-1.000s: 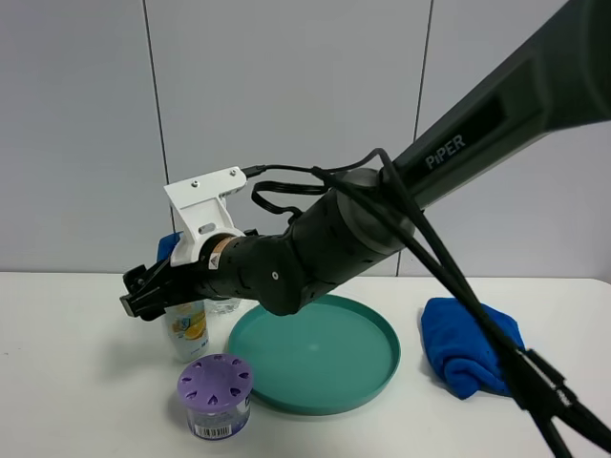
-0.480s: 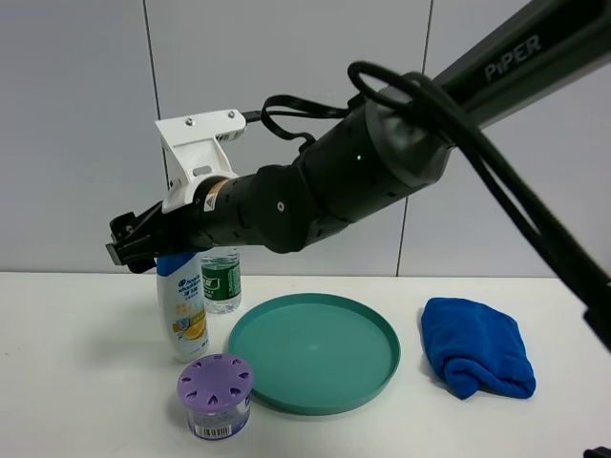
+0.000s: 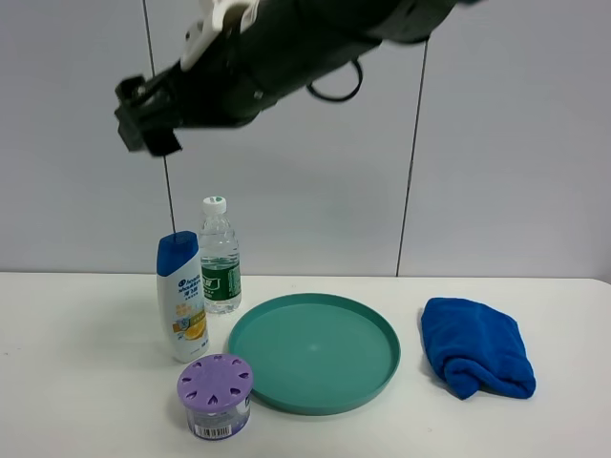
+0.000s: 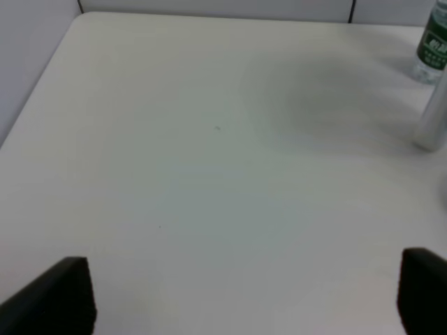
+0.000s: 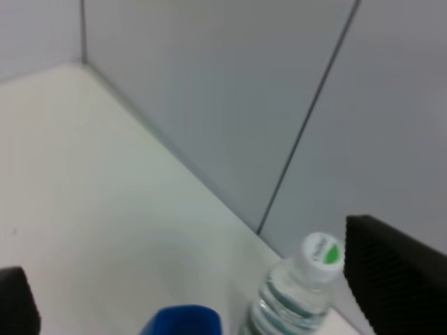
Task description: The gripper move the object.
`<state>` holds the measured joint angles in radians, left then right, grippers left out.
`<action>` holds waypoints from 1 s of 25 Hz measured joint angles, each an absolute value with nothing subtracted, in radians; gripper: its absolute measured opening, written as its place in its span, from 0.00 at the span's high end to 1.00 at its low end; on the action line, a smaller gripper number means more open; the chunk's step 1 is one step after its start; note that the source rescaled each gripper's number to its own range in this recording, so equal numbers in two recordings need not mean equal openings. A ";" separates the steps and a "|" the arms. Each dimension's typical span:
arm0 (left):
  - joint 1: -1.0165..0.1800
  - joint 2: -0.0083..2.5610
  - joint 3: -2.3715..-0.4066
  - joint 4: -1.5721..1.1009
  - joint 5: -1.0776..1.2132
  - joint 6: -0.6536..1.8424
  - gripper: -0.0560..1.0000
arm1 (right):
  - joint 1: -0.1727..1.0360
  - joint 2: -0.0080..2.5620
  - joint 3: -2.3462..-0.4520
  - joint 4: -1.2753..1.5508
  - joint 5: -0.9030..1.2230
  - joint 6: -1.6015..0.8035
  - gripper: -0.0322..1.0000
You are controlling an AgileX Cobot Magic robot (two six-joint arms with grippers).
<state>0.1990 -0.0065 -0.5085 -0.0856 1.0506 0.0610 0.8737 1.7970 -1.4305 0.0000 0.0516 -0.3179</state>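
Shampoo bottle (image 3: 181, 297), white plastic with a blue flip cap and a blue and orange-yellow label, stands upright on the white table (image 3: 86, 382) at lower left of the high camera's frame, and nothing is touching it. Right behind it, just beside its right shoulder, there's the clear water bottle with green label and white cap (image 3: 219, 256), also upright. In front of the shampoo bottle sits the small purple-lidded round jar (image 3: 215, 394), and next to that jar the round teal plastic plate (image 3: 314, 350) fills the lower middle. Off to the lower right, well apart from the plate, lies the folded blue cloth (image 3: 475, 345).

Up at the top left of that frame hangs the black two-fingered right gripper (image 3: 143, 119) on its thick black arm, high above both bottles, with a bit of white bracket (image 3: 212, 24) showing at the upper edge. Its wrist camera shows the fingers (image 5: 398, 279) spread wide at the two edges of the picture with nothing between them, looking down on the water bottle's cap and the shampoo bottle's blue top.

The left gripper (image 4: 244, 296) shows in its own wrist camera too: two black fingertips (image 4: 56, 296) far apart at the bottom corners, empty, above bare table, with both bottles at the right edge.
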 joint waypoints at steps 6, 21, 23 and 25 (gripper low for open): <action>0.199 -0.006 -0.509 -0.086 1.051 0.061 0.00 | 0.870 1.578 -1.431 -0.105 0.269 -0.375 0.26; 0.199 -0.006 -0.509 -0.086 1.051 0.061 0.00 | 0.479 1.137 -1.292 -0.435 0.982 -0.019 0.26; 0.199 -0.006 -0.509 -0.086 1.051 0.061 0.00 | 0.396 1.049 -1.181 -0.393 0.976 -0.036 0.26; 0.199 -0.006 -0.509 -0.086 1.051 0.061 0.00 | 0.311 0.933 -1.076 -0.354 0.969 -0.044 0.26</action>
